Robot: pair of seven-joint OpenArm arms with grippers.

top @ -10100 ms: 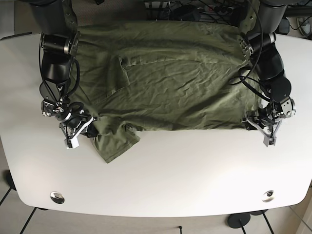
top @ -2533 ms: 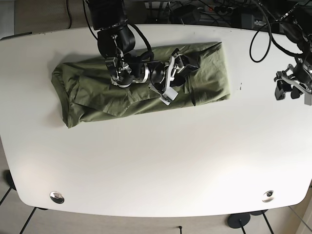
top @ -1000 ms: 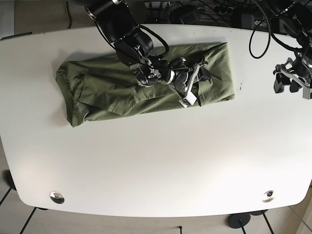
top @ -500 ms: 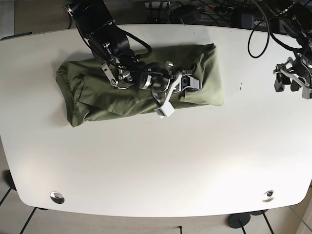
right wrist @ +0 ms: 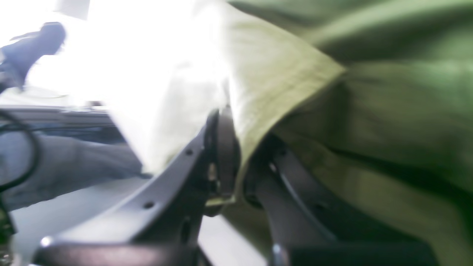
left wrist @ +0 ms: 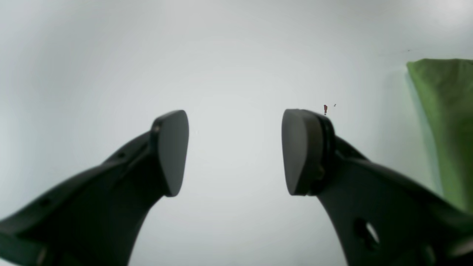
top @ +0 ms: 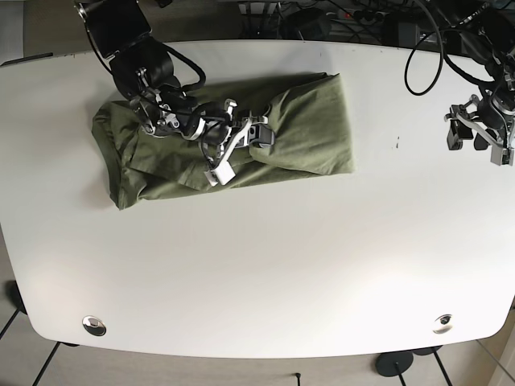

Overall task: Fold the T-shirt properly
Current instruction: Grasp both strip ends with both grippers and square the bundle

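The olive-green T-shirt (top: 310, 129) lies as a wrinkled, folded band across the back left of the white table (top: 282, 281). My right gripper (top: 241, 149) sits over the middle of the band, shut on a fold of the shirt's right end, which is lifted and doubled back toward the left. In the right wrist view the cloth (right wrist: 369, 111) is pinched between the fingers of the right gripper (right wrist: 238, 166). My left gripper (top: 479, 135) hovers open over bare table at the far right. In the left wrist view this gripper (left wrist: 236, 151) holds nothing, and the shirt's edge (left wrist: 443, 122) shows at the right.
Cables and dark equipment (top: 322, 20) lie beyond the table's back edge. Two round metal fittings (top: 94, 325) (top: 442, 323) sit near the front corners. A small dark speck (top: 397, 143) marks the table right of the shirt.
My right gripper has moved left with the shirt's right end, so the band is shorter and that end now lies folded over. The left arm has moved sideways and up.
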